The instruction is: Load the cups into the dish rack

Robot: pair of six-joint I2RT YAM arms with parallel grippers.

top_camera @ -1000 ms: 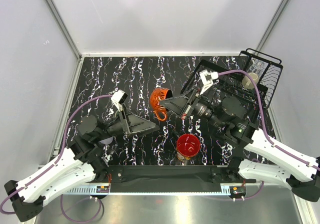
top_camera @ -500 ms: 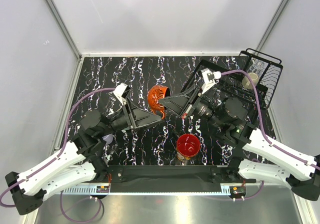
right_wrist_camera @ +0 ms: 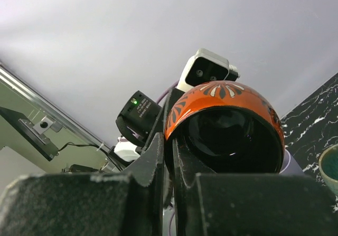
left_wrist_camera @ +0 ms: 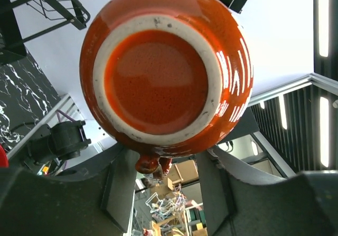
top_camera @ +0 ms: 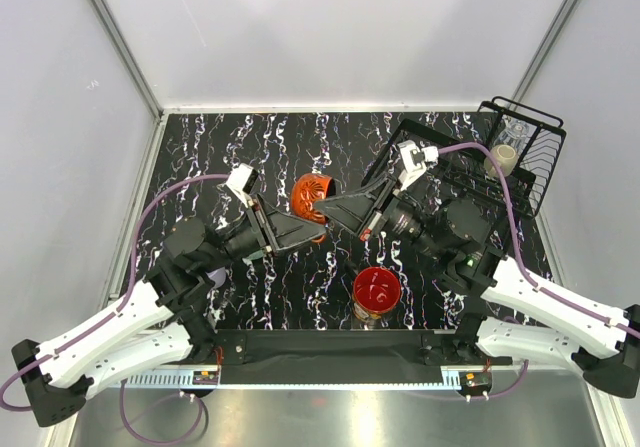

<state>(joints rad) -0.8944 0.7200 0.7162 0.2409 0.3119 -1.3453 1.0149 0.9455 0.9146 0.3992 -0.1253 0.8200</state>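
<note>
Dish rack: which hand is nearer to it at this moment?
Right. The right hand, shut on the orange mug's rim, sits just off the dish rack's left end; the left hand is beyond that mug, farther left, its fingers flanking the handle.

Likely lab, white enclosure walls [top_camera: 330,27], metal framing [top_camera: 118,42]

table [top_camera: 200,147] is black w/ white marble-ish veins, boxed in by plain white walls [top_camera: 330,27] on 3 sides, silver posts [top_camera: 120,42] at the back corners. ceiling [left_wrist_camera: 274,130] is dark slats w/ long strip lights [left_wrist_camera: 323,14] on, pretty bright tbh
</note>
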